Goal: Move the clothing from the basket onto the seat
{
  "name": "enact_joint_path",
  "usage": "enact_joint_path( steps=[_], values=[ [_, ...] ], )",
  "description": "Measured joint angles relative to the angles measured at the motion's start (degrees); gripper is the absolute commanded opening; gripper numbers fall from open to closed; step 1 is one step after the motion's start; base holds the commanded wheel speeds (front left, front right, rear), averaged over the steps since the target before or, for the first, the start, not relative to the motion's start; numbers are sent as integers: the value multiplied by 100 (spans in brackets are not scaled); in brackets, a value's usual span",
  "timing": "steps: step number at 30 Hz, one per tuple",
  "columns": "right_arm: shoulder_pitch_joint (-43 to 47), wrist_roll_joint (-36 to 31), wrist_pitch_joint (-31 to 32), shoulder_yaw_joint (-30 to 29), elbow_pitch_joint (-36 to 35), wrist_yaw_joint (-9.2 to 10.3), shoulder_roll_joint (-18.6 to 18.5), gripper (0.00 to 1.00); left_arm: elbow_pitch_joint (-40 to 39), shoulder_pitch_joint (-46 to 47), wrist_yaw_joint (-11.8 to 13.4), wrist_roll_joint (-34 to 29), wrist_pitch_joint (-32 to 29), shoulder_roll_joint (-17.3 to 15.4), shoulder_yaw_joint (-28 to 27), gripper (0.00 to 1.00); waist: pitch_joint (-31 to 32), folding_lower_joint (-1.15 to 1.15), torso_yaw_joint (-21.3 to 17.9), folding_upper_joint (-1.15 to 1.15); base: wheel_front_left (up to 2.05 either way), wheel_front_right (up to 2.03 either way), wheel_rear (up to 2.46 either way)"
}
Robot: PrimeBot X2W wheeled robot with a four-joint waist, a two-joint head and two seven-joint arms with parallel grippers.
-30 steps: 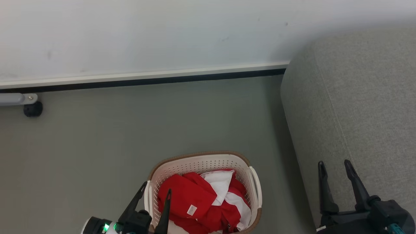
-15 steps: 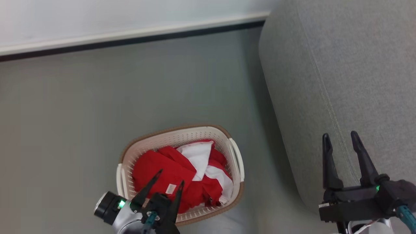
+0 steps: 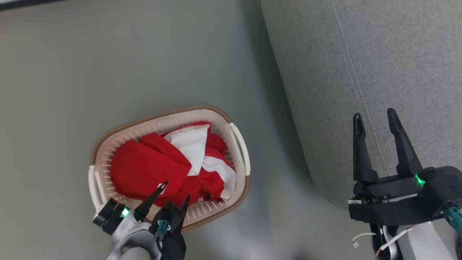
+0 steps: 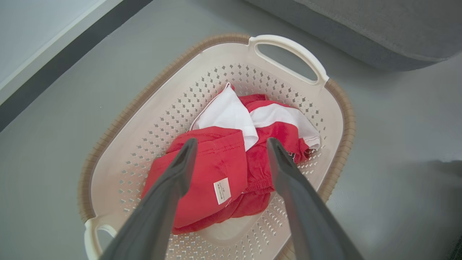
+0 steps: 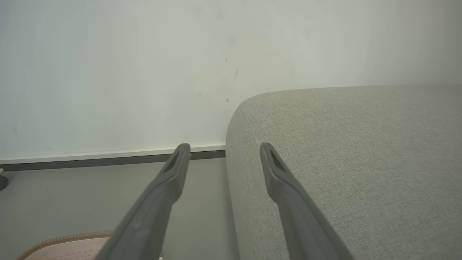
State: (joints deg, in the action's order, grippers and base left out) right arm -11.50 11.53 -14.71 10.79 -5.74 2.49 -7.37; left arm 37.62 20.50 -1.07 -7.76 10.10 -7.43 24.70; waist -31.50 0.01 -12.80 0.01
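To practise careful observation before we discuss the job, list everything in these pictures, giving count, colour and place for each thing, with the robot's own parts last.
clothing: one heap (number of garments unclear), red with white panels, inside the basket
label: one, white, on the top red garment
basket: one, cream-white with brown rim and white handles, on the floor, left of the seat
seat: one, grey fabric, at the right
floor: one, grey, under the basket and seat
wall: one, white, behind the seat
skirting board: one, white with a dark band below it, at the wall's foot
left gripper: one, dark, open, over the clothing
right gripper: one, dark, open, over the seat's edge
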Motion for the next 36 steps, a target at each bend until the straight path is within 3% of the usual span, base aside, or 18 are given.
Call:
enact_joint_path(
  steps=[24,32,34,35,36],
  values=[
    [-909,-5,-1,-87,-330,-81,178,100,411,1501,83,-124,-152,-377,-282,100,-1870,-1,-522,0,0,0,0],
    [-1222,-8,-1,-101,-196,-98,261,100,698,1711,221,-147,-152,-468,-398,100,-2365,0,-626,0,0,0,0],
    [-1270,-9,-1,-112,-111,-99,265,100,790,1739,260,-146,-151,-469,-403,69,-2420,0,-657,0,0,0,0],
    [-1279,-16,-1,-116,-94,-98,266,100,822,1763,260,-146,-151,-468,-403,48,-2430,0,-670,0,0,0,0],
    [-1285,-37,-1,-125,-83,-98,269,100,838,1797,265,-147,-149,-461,-400,42,-2432,0,-675,0,0,0,0]
  ],
)
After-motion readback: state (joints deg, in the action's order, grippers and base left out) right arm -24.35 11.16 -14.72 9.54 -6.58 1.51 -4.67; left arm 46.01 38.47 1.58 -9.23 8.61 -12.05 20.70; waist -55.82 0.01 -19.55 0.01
